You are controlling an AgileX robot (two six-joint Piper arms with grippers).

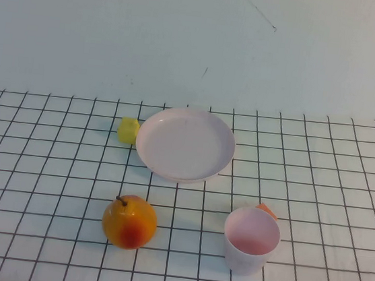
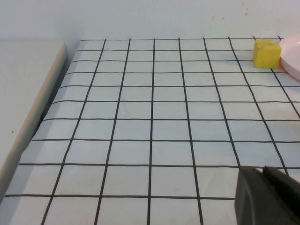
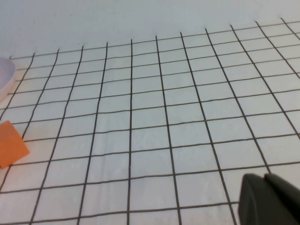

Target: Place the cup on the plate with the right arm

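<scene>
Standing cup (image 1: 251,241) near plate (image 1: 185,144), apart | left hand (image 2: 267,197), right hand (image 3: 269,199): closed, empty

Bright, even, diffuse light fills all views, leaving only faint short shadows beneath the cup (image 1: 250,240) and fruit (image 1: 129,221) toward six o'clock, without glare, though every picture looks slightly soft.

Both pincers (image 2: 267,197) (image 3: 269,199) raised — barely visible.
</scene>
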